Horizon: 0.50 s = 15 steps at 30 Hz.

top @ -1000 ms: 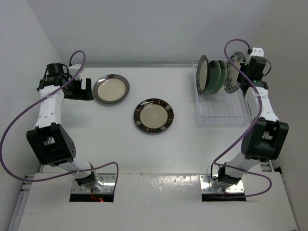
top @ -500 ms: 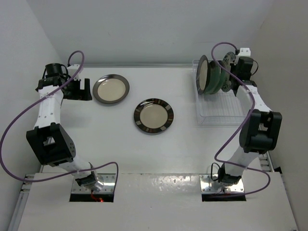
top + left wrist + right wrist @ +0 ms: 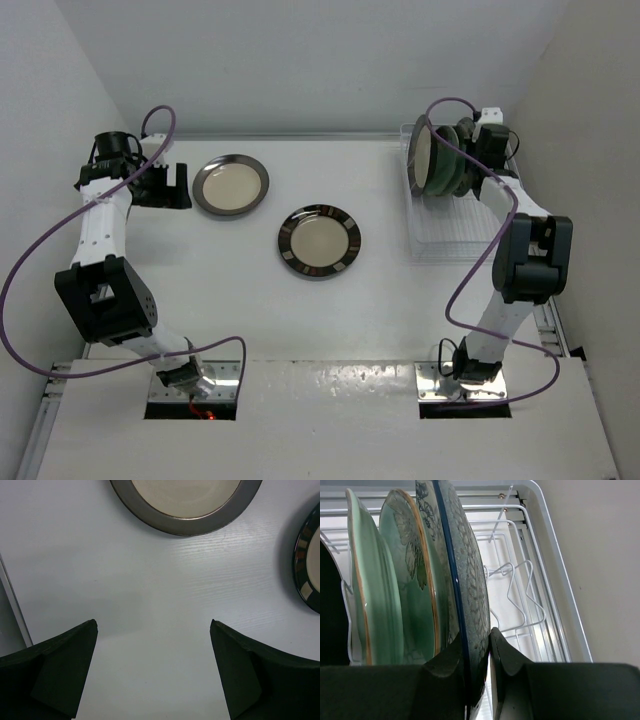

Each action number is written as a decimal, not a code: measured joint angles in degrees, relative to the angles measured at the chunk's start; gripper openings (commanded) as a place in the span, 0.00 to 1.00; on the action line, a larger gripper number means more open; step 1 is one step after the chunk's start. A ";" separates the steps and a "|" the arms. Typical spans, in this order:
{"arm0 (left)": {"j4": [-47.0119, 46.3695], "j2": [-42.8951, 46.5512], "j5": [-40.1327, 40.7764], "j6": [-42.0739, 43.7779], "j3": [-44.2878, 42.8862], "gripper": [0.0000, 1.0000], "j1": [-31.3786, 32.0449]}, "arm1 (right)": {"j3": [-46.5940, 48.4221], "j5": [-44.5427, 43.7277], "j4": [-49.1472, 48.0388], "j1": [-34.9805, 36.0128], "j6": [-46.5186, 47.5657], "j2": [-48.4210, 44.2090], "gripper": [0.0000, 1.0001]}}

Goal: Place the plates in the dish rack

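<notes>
One blue-patterned plate (image 3: 470,580), clamped in the right claw (image 3: 476,641), is best kept upright until seated in the dish rack (image 3: 455,228).

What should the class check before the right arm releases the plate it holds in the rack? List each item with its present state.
1. Right claw shut on the blue-white plate, at its rim: ok.
2. That plate standing on edge beside the mint-green plates: ok.
3. Its lower edge seated between tines of the dish rack: cannot tell.
4. Left claw open, touching nothing: ok.
5. All plates loaded: not ok; grey-rimmed plate and brown-rimmed plate lie outside the rack.
</notes>
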State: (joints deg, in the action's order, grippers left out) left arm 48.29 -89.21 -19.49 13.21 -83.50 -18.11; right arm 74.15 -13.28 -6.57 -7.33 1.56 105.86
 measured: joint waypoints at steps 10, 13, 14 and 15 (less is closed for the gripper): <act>0.00 0.00 -0.20 0.07 0.00 1.00 0.00 | 0.09 -3.89 -1.38 0.31 -0.22 -2.62 0.68; -0.02 0.00 -0.22 0.28 0.17 1.00 0.02 | 1.20 -6.56 -1.14 0.35 0.04 -5.86 0.83; -0.11 -0.02 -0.22 0.46 0.42 1.00 0.02 | 1.86 -7.45 -1.05 0.35 0.17 -7.13 0.86; -0.11 -0.04 -0.24 0.83 0.70 1.00 0.22 | 2.56 -8.00 -0.92 0.35 0.33 -8.22 0.90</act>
State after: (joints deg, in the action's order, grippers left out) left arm 48.18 -89.25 -19.73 14.04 -82.81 -17.89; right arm 76.71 -21.28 -7.49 -6.98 1.89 97.65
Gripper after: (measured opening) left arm 0.997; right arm 0.839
